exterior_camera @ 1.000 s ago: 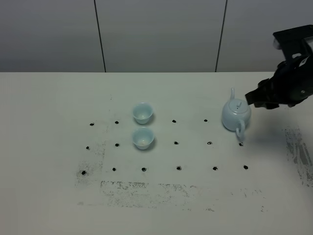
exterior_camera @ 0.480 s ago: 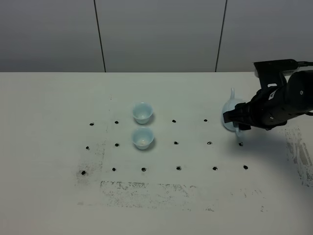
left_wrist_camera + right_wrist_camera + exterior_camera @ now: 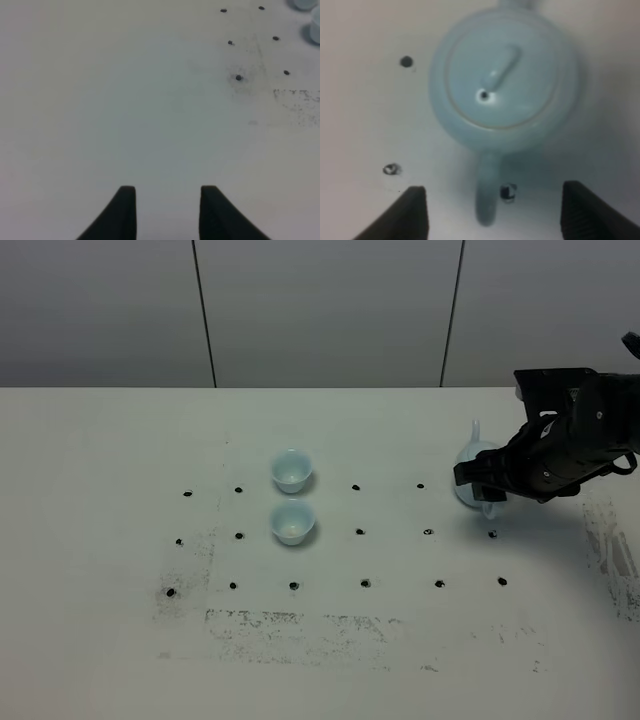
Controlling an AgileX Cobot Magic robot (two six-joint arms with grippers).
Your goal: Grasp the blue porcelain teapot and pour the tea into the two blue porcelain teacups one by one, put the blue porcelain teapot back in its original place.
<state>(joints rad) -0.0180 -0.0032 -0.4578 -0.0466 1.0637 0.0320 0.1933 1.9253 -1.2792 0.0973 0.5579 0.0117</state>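
1. Grey wall panels (image 3: 320, 310) back a white tabletop (image 3: 100, 640) marked with a grid of black dots (image 3: 360, 532) and dark scuffs.
2. I see the blue porcelain teapot (image 3: 468, 462) standing upright on the right side of the tabletop. Its lid is on, its spout points toward the wall and its loop handle faces the near edge.
3. The far teacup (image 3: 291, 470) and the near teacup (image 3: 293, 522) stand close together left of centre, well apart from the teapot.
4. The right gripper (image 3: 480, 483) hangs over the teapot and hides part of it in the high view.
5. From the right wrist, I see its fingers (image 3: 415, 212) spread wide. The teapot's handle (image 3: 486, 195) lies in the gap between them, nearer one finger than the other and touching neither. The round body sits just beyond the fingertips.
6. The left gripper (image 3: 167, 212) hovers over bare tabletop. Its fingers stand apart with a narrow gap and nothing between them.
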